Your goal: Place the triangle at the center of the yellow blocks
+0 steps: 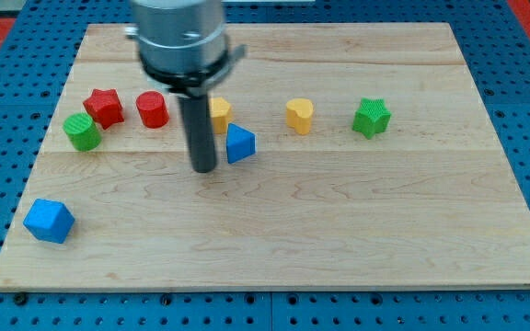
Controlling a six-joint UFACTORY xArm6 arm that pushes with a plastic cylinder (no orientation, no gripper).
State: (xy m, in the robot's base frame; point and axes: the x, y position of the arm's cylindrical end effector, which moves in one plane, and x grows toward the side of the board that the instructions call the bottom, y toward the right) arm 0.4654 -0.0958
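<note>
The blue triangle (239, 144) lies flat on the surface, near its middle, apex toward the view's top. One yellow block (220, 114), partly hidden behind the rod, sits just above it to the left. The yellow heart (299, 116) lies to its upper right, apart.

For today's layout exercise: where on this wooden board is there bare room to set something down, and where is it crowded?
Bare: the wooden board below the row, right of the blue cube. Crowded: upper left, where the red star, red cylinder, green cylinder, partly hidden yellow block and blue triangle cluster by my tip.
</note>
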